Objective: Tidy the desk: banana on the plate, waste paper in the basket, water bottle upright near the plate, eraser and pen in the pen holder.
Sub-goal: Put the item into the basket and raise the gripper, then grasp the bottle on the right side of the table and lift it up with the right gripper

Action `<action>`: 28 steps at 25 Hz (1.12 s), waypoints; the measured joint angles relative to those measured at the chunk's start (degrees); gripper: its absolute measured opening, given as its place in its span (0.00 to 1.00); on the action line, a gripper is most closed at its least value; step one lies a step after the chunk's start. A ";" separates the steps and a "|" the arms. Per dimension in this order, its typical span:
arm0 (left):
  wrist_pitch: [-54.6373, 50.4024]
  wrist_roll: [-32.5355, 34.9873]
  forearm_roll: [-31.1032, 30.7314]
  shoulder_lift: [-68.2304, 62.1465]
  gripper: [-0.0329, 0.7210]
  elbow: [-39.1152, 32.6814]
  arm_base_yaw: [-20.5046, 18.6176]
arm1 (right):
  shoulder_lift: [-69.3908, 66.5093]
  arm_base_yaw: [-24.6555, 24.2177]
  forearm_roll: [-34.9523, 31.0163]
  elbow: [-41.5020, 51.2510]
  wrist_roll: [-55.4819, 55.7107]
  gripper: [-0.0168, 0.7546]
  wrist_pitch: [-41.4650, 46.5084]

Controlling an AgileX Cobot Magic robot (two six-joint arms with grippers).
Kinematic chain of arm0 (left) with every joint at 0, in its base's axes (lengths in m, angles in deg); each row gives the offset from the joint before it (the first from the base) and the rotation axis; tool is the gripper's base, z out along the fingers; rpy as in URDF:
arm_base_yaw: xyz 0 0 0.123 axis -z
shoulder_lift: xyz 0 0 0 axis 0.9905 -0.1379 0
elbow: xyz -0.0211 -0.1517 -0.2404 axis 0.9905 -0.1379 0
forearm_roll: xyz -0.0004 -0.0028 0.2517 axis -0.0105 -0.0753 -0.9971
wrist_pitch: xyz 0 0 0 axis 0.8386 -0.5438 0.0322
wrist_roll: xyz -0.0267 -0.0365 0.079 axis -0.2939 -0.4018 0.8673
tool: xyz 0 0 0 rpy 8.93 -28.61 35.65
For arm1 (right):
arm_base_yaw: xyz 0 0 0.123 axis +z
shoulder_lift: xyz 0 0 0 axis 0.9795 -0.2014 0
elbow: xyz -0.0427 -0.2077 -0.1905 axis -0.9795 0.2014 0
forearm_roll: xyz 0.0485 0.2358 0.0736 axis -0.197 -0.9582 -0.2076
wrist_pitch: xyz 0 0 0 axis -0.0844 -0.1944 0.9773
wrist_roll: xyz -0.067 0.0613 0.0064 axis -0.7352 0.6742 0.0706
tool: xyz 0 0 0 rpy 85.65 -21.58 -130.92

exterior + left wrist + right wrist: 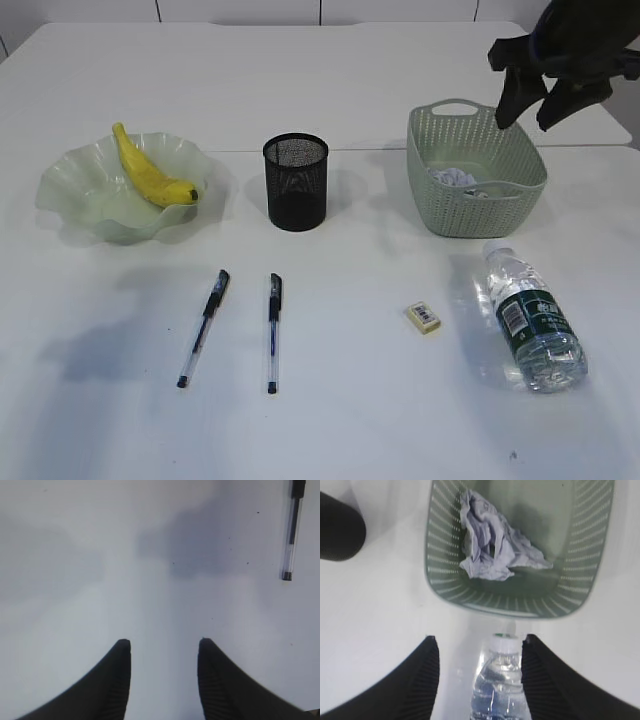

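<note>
Two sets of fingers concern you here. The right gripper hangs released above the bench, holding nothing; the water bottle lies on its side directly below the gap, cap toward the basket, which holds the waste paper. The left gripper is likewise released over bare bench, with one pen well apart at upper right.
</note>
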 joint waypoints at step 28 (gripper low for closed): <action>-0.21 0.00 -0.33 0.00 0.45 0.00 0.00 | 8.10 4.12 4.72 24.85 3.53 0.54 -3.46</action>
